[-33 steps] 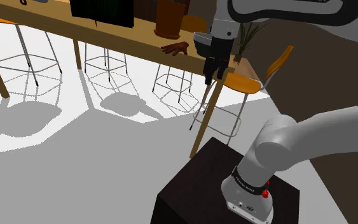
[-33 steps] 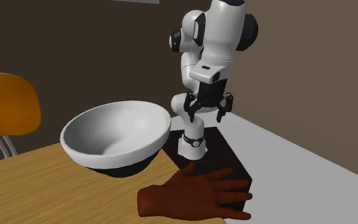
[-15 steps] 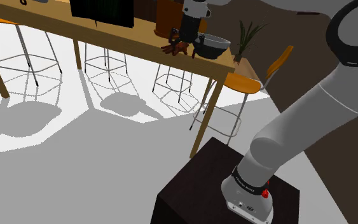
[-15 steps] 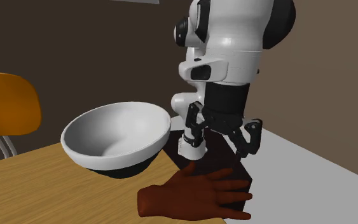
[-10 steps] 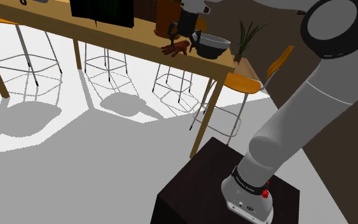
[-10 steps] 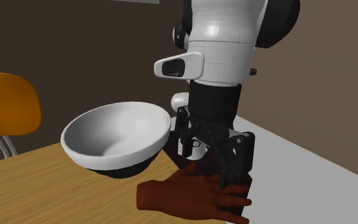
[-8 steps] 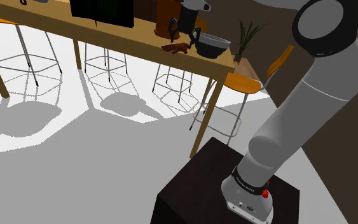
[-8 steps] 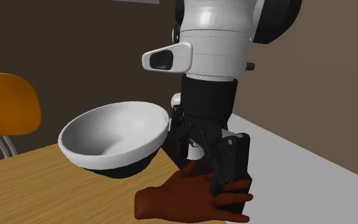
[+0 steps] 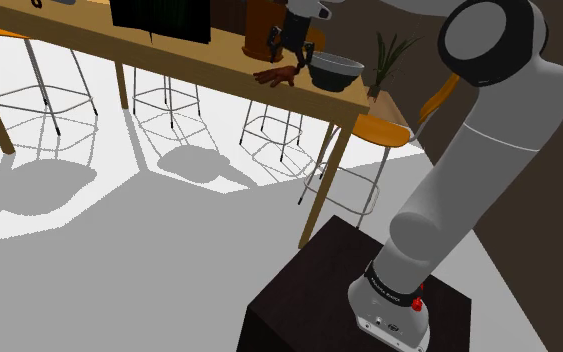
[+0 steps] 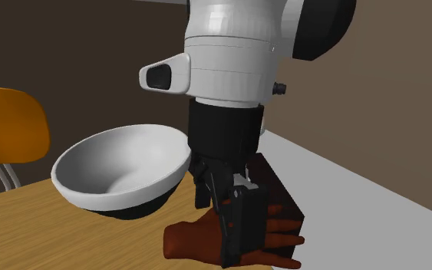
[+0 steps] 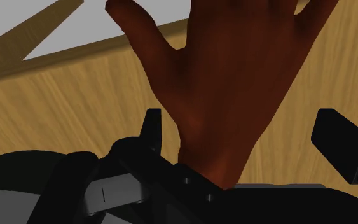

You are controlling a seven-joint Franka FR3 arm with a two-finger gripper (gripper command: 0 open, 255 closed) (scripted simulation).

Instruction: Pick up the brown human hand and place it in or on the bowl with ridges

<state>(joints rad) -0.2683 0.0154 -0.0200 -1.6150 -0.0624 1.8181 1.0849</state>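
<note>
The brown human hand lies flat, palm down, on the wooden table near its corner. Beside it stands the bowl, pale inside with a dark underside. My gripper has come straight down over the hand and stands open. In the wrist view the hand lies between the fingers, with a gap on each side, so nothing is clasped. From the shoulder view the gripper hangs over the hand, next to the bowl.
A brown pot and a black block stand further along the table. Wire stools sit under it, an orange chair by its end. The table edge runs close to the hand.
The gripper has dropped from above the table corner down over the hand, still open. The bowl has slid a little away from the gripper in the second exterior view.
</note>
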